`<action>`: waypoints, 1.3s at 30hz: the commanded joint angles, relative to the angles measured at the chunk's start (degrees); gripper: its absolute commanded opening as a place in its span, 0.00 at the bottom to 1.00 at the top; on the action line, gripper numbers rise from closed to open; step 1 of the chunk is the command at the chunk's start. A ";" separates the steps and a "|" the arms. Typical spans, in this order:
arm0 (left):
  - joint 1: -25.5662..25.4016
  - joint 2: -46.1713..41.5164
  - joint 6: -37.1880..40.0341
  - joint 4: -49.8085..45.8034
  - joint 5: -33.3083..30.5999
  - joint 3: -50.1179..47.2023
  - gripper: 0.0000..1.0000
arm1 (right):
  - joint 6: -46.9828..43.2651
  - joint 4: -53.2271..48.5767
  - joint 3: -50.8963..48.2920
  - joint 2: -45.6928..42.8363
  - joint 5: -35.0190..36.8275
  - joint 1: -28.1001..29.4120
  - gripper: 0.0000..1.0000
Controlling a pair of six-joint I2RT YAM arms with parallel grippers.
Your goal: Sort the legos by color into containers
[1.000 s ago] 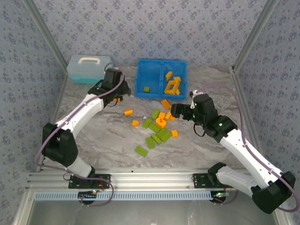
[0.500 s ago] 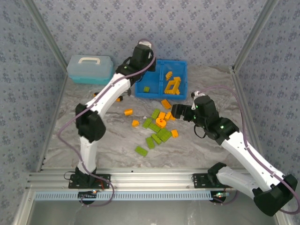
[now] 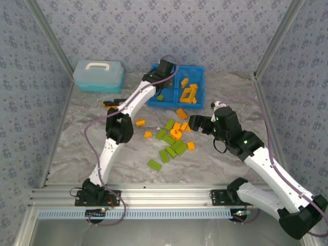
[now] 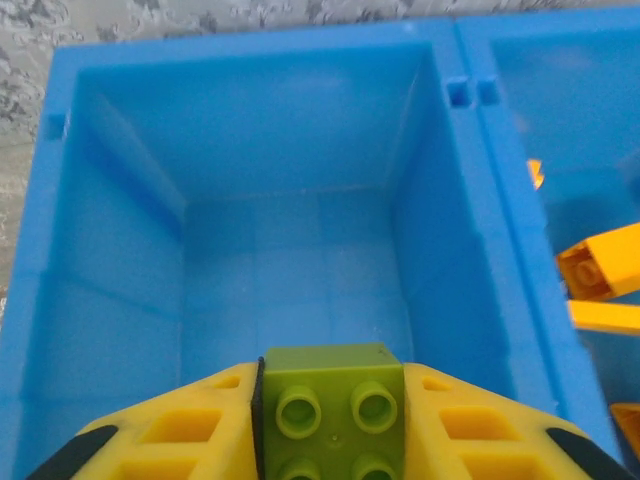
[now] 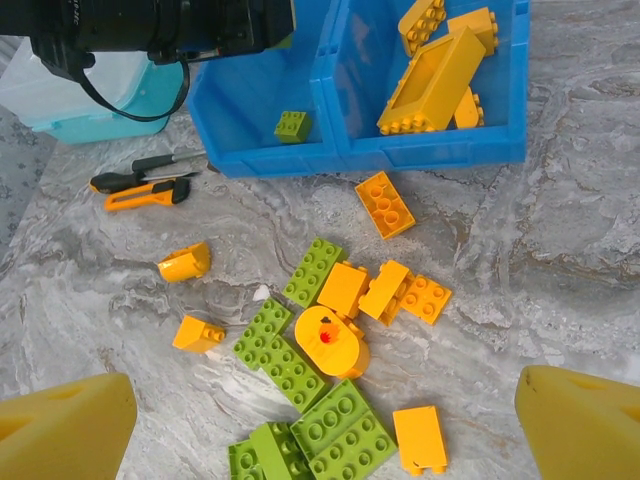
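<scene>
My left gripper (image 4: 333, 405) is shut on a lime green lego (image 4: 333, 385), studs toward the camera, above the left compartment (image 4: 300, 270) of the blue bin. From above, the left gripper (image 3: 165, 69) hangs over the bin's back left part (image 3: 154, 72). One green lego (image 3: 160, 97) lies in that compartment. The right compartment holds the orange frame (image 3: 189, 94) and other orange legos. My right gripper (image 3: 193, 123) is open with nothing between its fingers, above the loose green and orange legos (image 5: 320, 420) and the round orange piece (image 5: 332, 340).
A pale teal lidded box (image 3: 98, 75) stands at the back left. An orange-and-black utility knife (image 5: 140, 195) lies on the table left of the bin. Single orange legos (image 3: 140, 122) lie apart from the pile, and one green lego (image 3: 154, 165) lies nearer the front.
The left arm has swung from beside the teal box rightward and back until it is over the bin's left compartment, carrying the green lego. The right arm has hardly moved.
</scene>
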 commanded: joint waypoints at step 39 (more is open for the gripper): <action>-2.87 -77.09 -0.67 13.67 13.54 -85.64 0.95 | 14.38 -2.04 19.71 50.62 3.83 -1.86 0.58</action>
